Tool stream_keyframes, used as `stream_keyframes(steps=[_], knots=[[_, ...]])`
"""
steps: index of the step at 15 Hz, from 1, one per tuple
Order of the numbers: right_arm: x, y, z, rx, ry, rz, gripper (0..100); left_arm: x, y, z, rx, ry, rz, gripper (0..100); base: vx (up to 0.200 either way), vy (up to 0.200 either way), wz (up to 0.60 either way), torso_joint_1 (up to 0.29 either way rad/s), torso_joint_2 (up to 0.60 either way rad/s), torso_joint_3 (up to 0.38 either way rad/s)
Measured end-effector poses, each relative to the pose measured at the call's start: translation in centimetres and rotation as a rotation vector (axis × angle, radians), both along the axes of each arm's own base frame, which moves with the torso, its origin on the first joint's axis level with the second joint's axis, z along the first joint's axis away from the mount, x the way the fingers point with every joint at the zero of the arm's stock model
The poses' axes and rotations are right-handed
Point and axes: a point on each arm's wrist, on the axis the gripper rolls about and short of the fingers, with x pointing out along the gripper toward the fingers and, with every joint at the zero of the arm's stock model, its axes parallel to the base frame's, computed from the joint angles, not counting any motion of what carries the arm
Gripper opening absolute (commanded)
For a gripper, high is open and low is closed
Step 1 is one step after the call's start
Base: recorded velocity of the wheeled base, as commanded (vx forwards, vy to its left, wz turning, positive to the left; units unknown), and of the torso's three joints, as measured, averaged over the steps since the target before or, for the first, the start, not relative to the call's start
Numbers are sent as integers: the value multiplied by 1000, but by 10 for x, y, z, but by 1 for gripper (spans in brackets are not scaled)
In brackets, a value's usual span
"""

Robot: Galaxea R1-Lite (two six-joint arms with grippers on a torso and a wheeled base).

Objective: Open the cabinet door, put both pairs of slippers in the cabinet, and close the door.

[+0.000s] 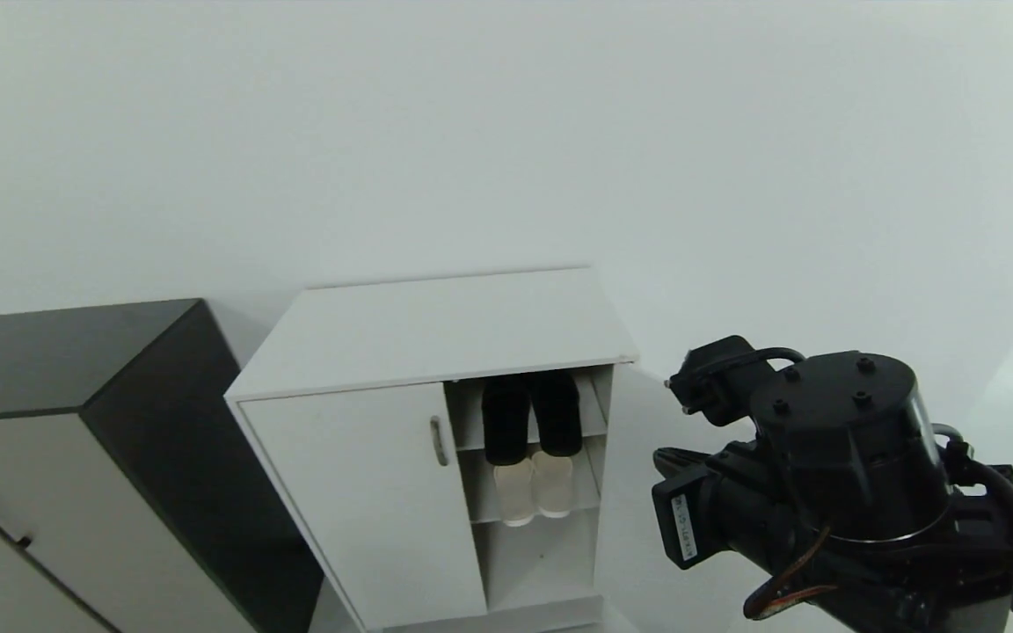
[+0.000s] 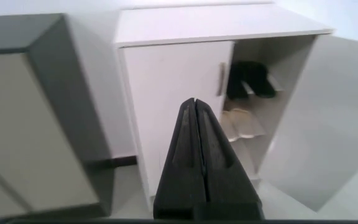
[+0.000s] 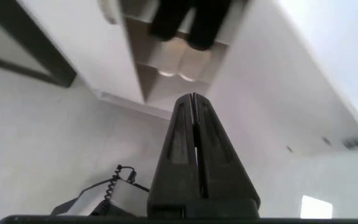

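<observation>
Right arm (image 1: 832, 475): nearest item, low at the right of the head view, well apart from the cabinet.

Right gripper (image 3: 194, 96): fingers pressed together, holding nothing; aimed at the cabinet's open compartment from low down.

Left gripper (image 2: 195, 101): fingers likewise pressed together and empty; held in front of the closed door, apart from it.

Cabinet (image 1: 436, 325): white, standing on the floor against the wall. Left-hand door (image 1: 366, 501) closed, with a small metal handle (image 1: 439, 440) at its inner edge. The right-hand half is open and shows its shelves.

Black slippers (image 1: 531, 422): one pair, side by side on the upper shelf, ends reaching the shelf's front edge.

Pale slippers (image 1: 535, 488): one pair, side by side on the middle shelf directly below the black pair, also at the front edge. The bottom compartment holds nothing that can be made out.

Open door (image 2: 347, 112): the grey panel beside the cabinet's right edge appears to be the door leaf swung outward.

Dark unit (image 1: 67, 352): a black-topped piece of furniture just beside the cabinet's left side; not part of the task.

Step in hand, as judged: both pairs are stowed, so only the door's closing is left. The next move calls for bringing one gripper, probably the right, to the leaf's outer face or free edge and pushing it round its hinge until it meets the cabinet front, keeping clear of the slipper ends at the shelf edges.
</observation>
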Motion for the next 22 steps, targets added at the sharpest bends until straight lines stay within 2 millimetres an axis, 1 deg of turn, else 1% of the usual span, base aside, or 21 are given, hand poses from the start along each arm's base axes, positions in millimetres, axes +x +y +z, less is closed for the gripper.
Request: stream_keyframes(steps=[2, 5, 7, 9, 12, 15, 20, 22], knots=[[2, -1, 0, 0, 0, -8, 0, 0, 0, 0, 0, 0, 0, 0, 0, 0, 0, 0, 0, 0], [16, -10, 5, 13, -12, -69, 0, 0, 0, 0, -1, 0, 1, 0, 0, 0, 0, 0, 0, 0], [33, -17, 18, 46, -38, -136, 0, 0, 0, 0, 0, 0, 0, 0, 0, 0, 0, 0, 0, 0], [56, -32, 30, 47, -40, -233, 0, 0, 0, 0, 0, 0, 0, 0, 0, 0, 0, 0, 0, 0], [84, -54, 42, 49, -23, -353, 0, 0, 0, 0, 0, 0, 0, 0, -200, 0, 0, 2, 4, 4], [98, -62, 41, 60, -20, -402, 0, 0, 0, 0, 0, 0, 0, 0, -200, 0, 0, -1, 4, 2], [129, -72, 30, 73, 14, -427, 0, 0, 0, 0, 0, 0, 0, 0, 0, 0, 0, 0, 0, 0], [149, -76, 23, 100, 5, -440, 0, 0, 0, 0, 0, 0, 0, 0, 0, 0, 0, 0, 0, 0]])
